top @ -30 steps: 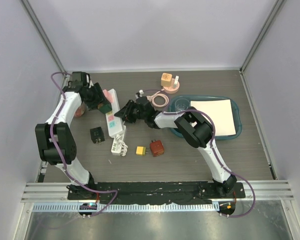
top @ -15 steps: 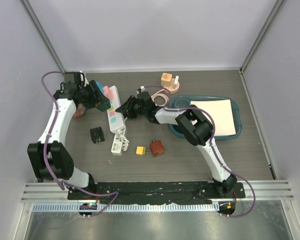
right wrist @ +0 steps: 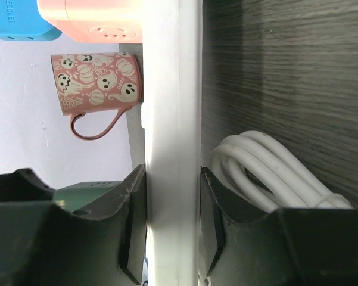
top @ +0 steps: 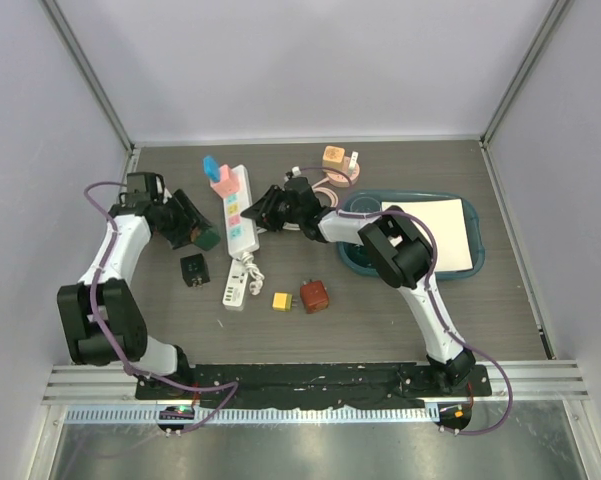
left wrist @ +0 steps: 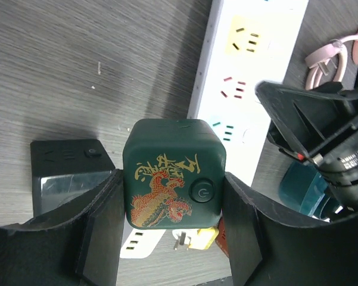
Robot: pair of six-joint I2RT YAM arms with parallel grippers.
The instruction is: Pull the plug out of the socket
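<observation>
Green plug (left wrist: 174, 182) w/ the gold dragon print is sitting pinched in the left gripper (left wrist: 174, 208), squeezed on its two side faces, prob. so it can't twist during a pull. It's hanging clear of the power strip (left wrist: 250, 65), just beside the strip's long edge; prongs aren't showing. Right gripper (right wrist: 170, 232) is clamping the strip across its narrow width, apparently acting as an anchor so the strip isn't lifting off the table (right wrist: 274, 77) w/ the plug. Pink plug (top: 220, 183) & blue plug (top: 210, 165) are sitting plugged in at the far end. Pull's looking done; setting the plug down is what's left.
</observation>
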